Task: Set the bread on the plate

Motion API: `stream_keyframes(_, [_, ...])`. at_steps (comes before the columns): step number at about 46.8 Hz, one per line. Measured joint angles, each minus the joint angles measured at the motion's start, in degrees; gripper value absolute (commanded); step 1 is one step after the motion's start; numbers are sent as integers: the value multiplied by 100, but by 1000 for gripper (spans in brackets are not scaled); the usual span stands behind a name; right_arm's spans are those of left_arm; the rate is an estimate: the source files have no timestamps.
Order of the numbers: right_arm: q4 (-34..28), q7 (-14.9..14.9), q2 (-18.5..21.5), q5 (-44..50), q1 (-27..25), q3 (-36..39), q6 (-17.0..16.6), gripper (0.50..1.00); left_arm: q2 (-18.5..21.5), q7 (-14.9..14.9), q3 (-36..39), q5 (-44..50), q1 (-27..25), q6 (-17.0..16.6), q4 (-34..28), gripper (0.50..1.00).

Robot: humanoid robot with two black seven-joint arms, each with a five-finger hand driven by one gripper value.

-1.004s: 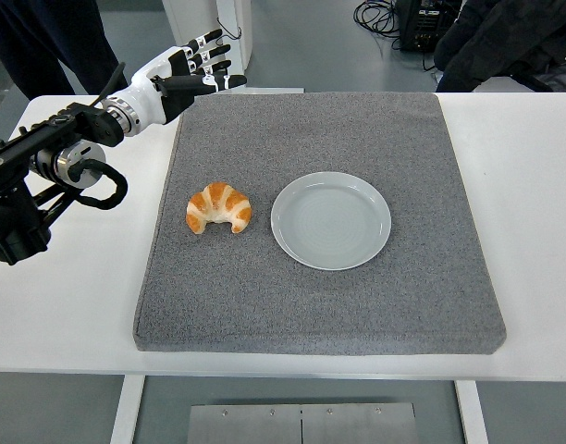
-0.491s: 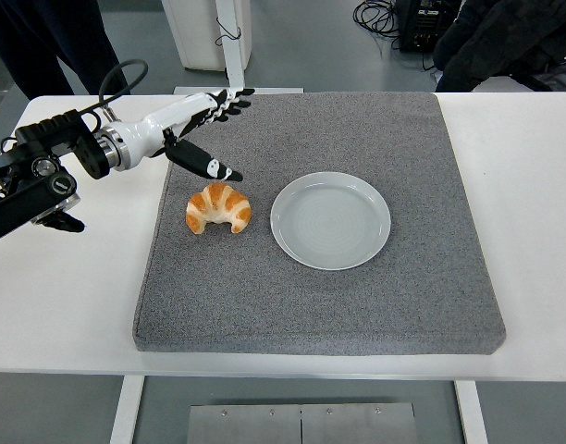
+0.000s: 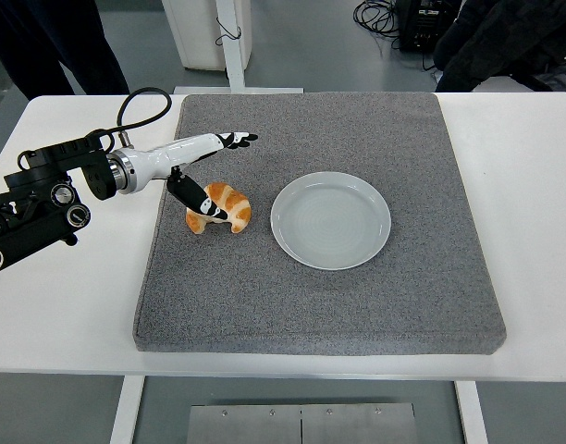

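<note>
A golden croissant (image 3: 226, 205) lies on the grey mat (image 3: 320, 305), just left of an empty pale round plate (image 3: 330, 220). My left hand (image 3: 212, 171) reaches in from the left and hovers over the croissant. Its fingers (image 3: 237, 139) stretch out flat beyond the bread's far side, and its thumb (image 3: 202, 203) points down onto the croissant's left end. The hand is open and holds nothing. My right arm is out of view.
The mat covers most of the white table (image 3: 70, 296). People in dark clothes stand beyond the table's far edge at top left (image 3: 52, 42) and top right (image 3: 505, 42). A white post (image 3: 232, 42) stands behind the table.
My left hand has come down and forward from the mat's far left corner to just over the croissant. The thumb now reaches the bread. Croissant and plate have not moved.
</note>
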State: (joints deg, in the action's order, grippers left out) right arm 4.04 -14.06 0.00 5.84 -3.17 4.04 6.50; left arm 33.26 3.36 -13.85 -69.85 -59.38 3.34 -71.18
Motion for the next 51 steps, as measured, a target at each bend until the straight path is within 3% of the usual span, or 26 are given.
stream_keyframes(17, [0, 0, 0, 2, -1, 0, 0, 1000, 301, 46, 27, -559, -53, -3, -100, 987])
stream_keyframes(32, [0, 0, 0, 3, -2, 0, 0, 1000, 139, 52, 279, -685, -28, -77, -70, 984])
stream_keyframes(51, [0, 0, 0, 0, -4, 0, 0, 1000, -89, 55, 533, -863, -1, -453, 257, 983])
